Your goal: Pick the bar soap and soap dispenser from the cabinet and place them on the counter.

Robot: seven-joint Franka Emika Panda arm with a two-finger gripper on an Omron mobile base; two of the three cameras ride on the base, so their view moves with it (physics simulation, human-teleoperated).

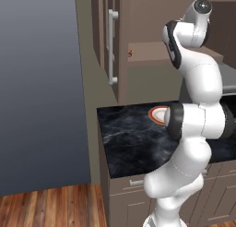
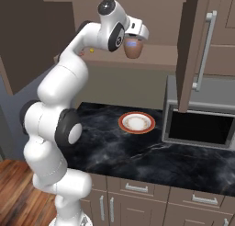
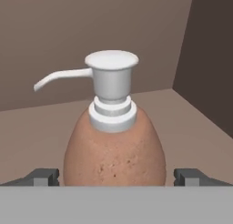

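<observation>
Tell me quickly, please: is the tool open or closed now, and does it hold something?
Tool: open, its tips standing on either side of the soap dispenser on the cabinet shelf; not closed on it.

The soap dispenser (image 3: 113, 150), a rounded brown bottle with a white pump top, stands upright on the open cabinet's (image 2: 202, 23) inner shelf. The bar soap (image 1: 130, 53), a tiny orange block, lies on that shelf well apart. The black marbled bench (image 2: 137, 151) lies below.

Glossy white rounded arm (image 2: 59, 96), dark joint rings, grey-tipped jaws.
</observation>
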